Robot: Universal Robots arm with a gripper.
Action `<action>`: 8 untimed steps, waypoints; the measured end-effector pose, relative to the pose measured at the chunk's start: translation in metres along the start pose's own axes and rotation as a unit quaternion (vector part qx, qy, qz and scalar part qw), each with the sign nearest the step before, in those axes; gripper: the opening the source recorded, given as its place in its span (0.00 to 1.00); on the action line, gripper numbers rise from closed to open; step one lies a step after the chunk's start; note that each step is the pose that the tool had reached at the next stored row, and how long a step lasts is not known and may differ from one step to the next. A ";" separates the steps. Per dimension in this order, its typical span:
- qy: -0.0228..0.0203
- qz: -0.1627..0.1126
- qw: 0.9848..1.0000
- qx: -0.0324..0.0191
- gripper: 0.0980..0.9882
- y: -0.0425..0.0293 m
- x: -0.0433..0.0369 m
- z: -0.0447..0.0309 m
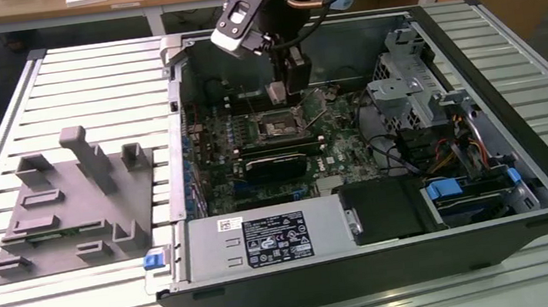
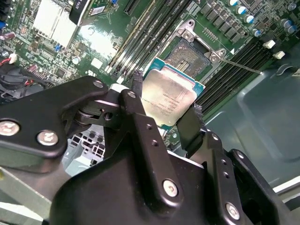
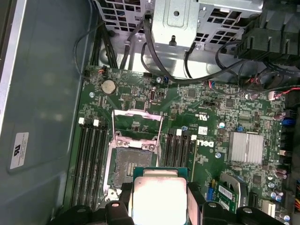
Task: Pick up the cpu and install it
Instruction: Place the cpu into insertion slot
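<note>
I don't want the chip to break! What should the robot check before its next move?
1. Silver-grey square metal-topped cpu clamped in the black end effector: ok.
2. Dark square motherboard socket empty: ok.
3. Socket's metal frame flipped open: ok.
4. The cpu centred over the socket: cannot tell.
5. The cpu seated: not ok, not yet in the socket.

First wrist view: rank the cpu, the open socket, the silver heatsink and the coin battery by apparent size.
1. cpu and open socket: alike; the cpu is nearer the camera, so unranked.
2. silver heatsink
3. coin battery
</note>
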State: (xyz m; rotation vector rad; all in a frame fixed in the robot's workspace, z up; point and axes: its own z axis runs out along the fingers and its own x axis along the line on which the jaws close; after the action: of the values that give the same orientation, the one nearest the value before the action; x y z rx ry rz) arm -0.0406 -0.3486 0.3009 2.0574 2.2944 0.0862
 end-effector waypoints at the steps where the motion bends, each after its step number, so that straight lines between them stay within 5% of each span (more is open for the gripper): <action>1: 0.000 0.000 1.000 0.000 0.50 0.0000 0.0001 0.0003; 8: -0.001 0.002 1.000 0.000 0.50 -0.0001 0.0013 0.0027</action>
State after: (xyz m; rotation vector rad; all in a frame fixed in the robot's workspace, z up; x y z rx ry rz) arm -0.0406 -0.3473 0.2982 2.0613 2.2900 0.0851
